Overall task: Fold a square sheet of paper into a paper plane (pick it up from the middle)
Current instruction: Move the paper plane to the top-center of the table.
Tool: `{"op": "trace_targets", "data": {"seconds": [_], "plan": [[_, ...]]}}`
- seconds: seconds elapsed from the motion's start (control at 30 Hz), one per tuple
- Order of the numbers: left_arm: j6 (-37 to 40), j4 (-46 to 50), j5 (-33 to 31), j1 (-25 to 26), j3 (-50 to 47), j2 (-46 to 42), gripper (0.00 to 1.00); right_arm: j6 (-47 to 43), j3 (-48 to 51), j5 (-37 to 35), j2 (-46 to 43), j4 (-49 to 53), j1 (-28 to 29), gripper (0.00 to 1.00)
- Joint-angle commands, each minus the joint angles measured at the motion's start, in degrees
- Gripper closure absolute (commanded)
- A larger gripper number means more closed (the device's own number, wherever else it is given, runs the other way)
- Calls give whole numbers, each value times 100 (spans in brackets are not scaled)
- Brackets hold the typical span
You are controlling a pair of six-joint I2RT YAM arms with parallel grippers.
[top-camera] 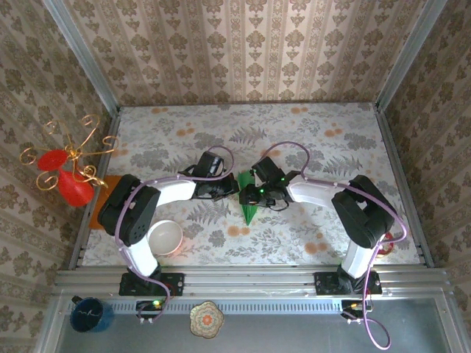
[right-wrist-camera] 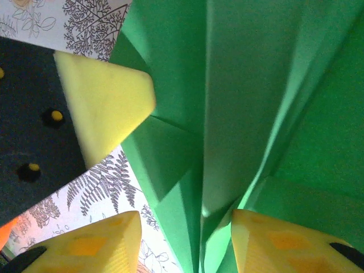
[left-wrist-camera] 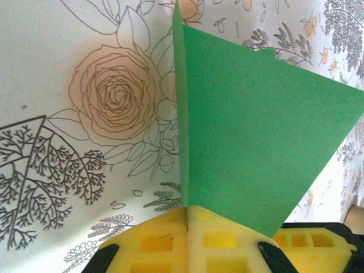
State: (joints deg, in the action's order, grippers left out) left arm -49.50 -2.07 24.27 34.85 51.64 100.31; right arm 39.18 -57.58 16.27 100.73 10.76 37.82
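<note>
**A:** Middle of the flower-patterned table [top-camera: 309,140], and there's the bright green folded paper plane [top-camera: 249,212]. It's a narrow pointed dart, tip aimed at the near edge, sitting right between the two grippers.

**B:** The left gripper [top-camera: 232,188] has it pinched. From the left wrist, its yellow foam pads [left-wrist-camera: 159,242] are pressed together on the lower edge of the paper plane [left-wrist-camera: 250,136]. The paper stands up on edge, a flat green triangle beside a sharp upright fold.

**A:** And the right gripper [top-camera: 252,195]?

**B:** Spread. In the right wrist view its two yellow fingertips [right-wrist-camera: 91,244] stand apart, with the plane's centre crease running down between them. One has tablecloth showing between it and the paper; the other sits against a green flap. Layered folds fan out above.

**A:** Containers?

**B:** There's a round white bowl [top-camera: 165,237] near the left arm's base, its inside plain white. On the grey ledge off the table sits a dark blue mug [top-camera: 90,314], its inside too dark to read. Beside that is a small scalloped patterned dish [top-camera: 207,319].

**A:** A flat orange sheet [top-camera: 101,206] pokes out at the table's left edge.
</note>
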Motion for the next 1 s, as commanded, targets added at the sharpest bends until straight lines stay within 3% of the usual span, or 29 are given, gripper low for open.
{"op": "trace_targets", "data": {"seconds": [0.0,0.53,0.7,0.97], "plan": [[-43,35,91,31,92,-205,96,1,-126,-246,136,231,76,51],[-25,84,78,39,87,-236,92,72,-218,-629,200,515,94,56],[27,239,-34,14,92,-309,84,72,-253,-787,176,643,94,63],[178,800,-600,-122,39,-621,59,20,-437,-1035,309,968,90,70]]}}
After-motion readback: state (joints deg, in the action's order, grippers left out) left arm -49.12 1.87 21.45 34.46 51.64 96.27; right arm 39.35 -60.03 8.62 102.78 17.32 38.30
